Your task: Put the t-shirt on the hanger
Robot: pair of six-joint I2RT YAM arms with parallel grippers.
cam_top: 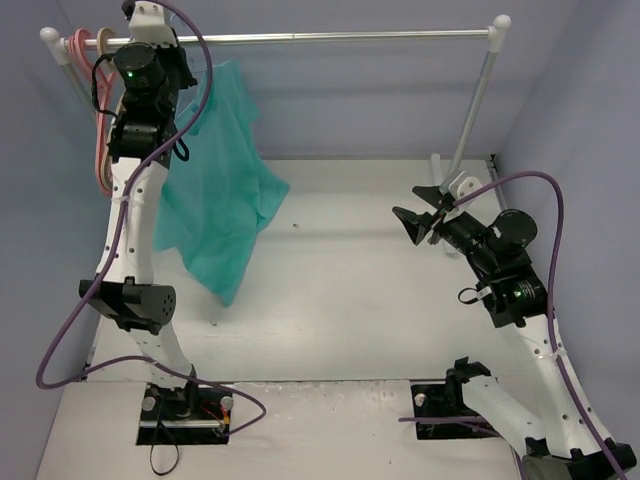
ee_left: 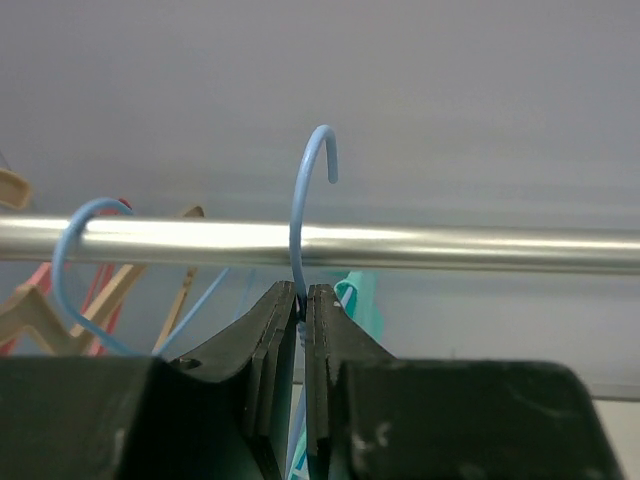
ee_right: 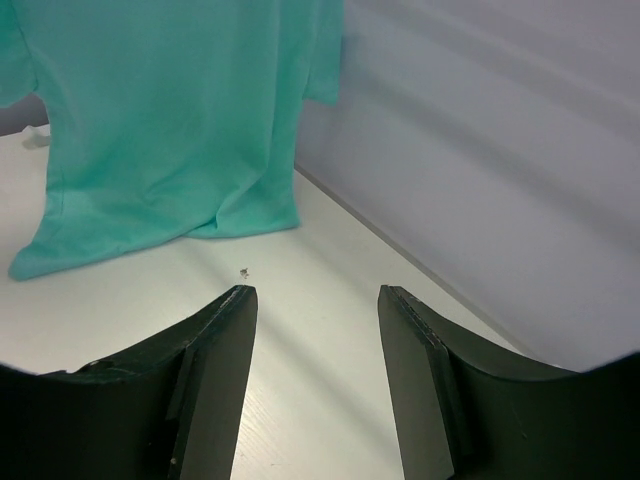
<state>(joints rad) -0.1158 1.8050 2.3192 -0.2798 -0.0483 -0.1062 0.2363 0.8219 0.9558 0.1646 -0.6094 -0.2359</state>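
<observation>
While the left gripper [ee_left: 303, 300] clamps the hanger [ee_left: 296, 215] at the far rail [ee_left: 450, 248], t-shirt [cam_top: 215, 200] hanging below, the right gripper [ee_right: 312, 292] stands partly open.

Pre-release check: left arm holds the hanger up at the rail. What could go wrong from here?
1. The hanger's hook sits above the rail, not resting on it; if the left gripper opens now, it could drop.
2. The t-shirt hem seems to lie on the table; that drag might pull it off the hanger.
</observation>
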